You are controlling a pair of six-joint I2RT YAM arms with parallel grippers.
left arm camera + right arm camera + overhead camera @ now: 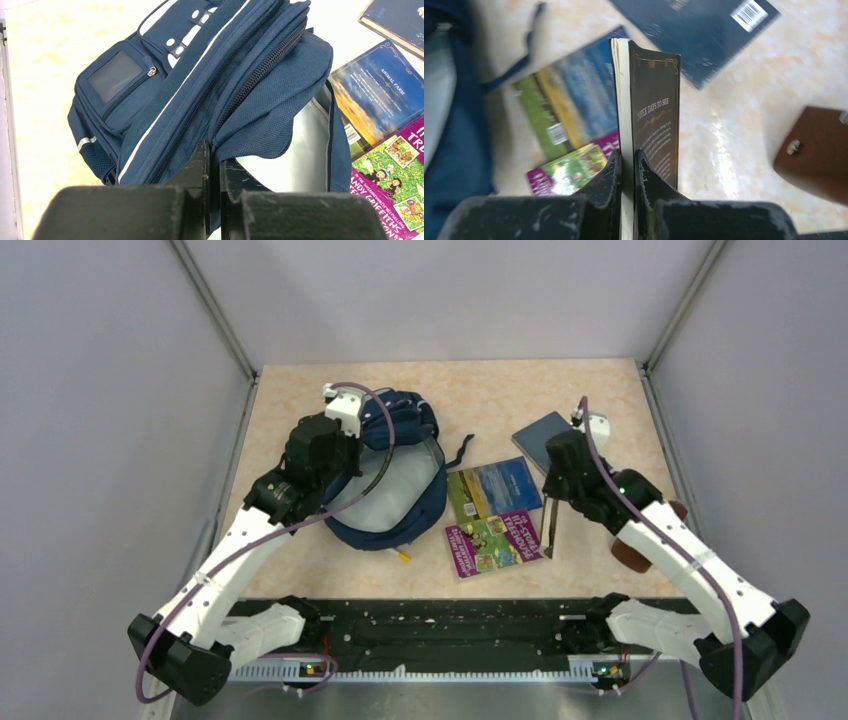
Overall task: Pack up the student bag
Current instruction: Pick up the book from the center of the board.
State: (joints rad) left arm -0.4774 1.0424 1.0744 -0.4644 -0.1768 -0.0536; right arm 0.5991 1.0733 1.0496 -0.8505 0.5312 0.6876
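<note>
The student bag lies on the counter in the upper left-centre of the top view, with its navy front pocket toward the frame's top. Its main compartment gapes toward the bottom of the frame, showing pale grey lining.

The left tool is closed on a fold of navy fabric at the rim of that opening, next to the zip track. Lifting the rim there seems meant to hold the mouth wide enough for something flat to slide in.

To the right of centre, the right tool is clamped on the dark book. The book is raised off the counter, and the wrist view looks along its page edge. Held by its edge like this, the book presents a thin profile, which I judge suits feeding it into the opening. It is well apart from the bag, so the step of carrying it across is not yet done.

There is one bag and there are four books. One is in the grip and three lie flat between the arms:
- the Animal Farm book, just beside the bag
- a purple book, touching it on the side nearer the bottom of the frame
- a dark blue book, toward the upper right

One brown object sits at the far right; I cannot tell what it is.
</note>
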